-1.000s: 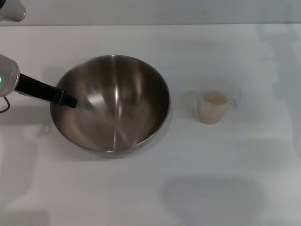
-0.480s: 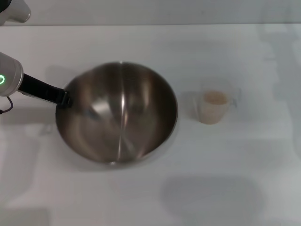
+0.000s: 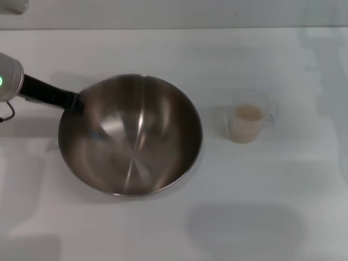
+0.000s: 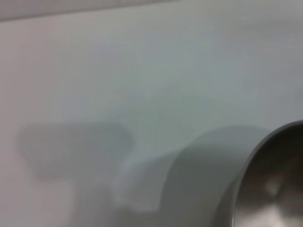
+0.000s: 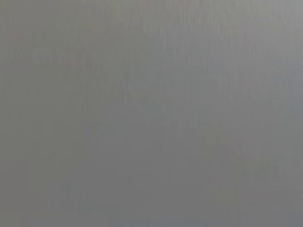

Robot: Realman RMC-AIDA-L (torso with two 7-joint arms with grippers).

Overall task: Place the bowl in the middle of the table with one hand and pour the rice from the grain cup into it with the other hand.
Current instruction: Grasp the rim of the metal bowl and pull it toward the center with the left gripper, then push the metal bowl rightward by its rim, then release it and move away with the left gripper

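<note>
**Head view: bowl gripped at its rim, rice not yet poured**

Head view shows the left gripper (image 3: 76,101) at the left rim of the bowl (image 3: 130,135), jaws apparently clamped on that rim. The bowl sits left of centre on the table (image 3: 174,228). I judge the placing step is in hand. The grain cup (image 3: 247,122), holding rice (image 3: 248,113), stands upright, well apart to the bowl's right. The right gripper is not in view. Next, the bowl needs settling and releasing; then the other arm must reach for the cup. The tabletop is plain white and matte, with soft shadows; a pale wall edge runs behind.
</note>
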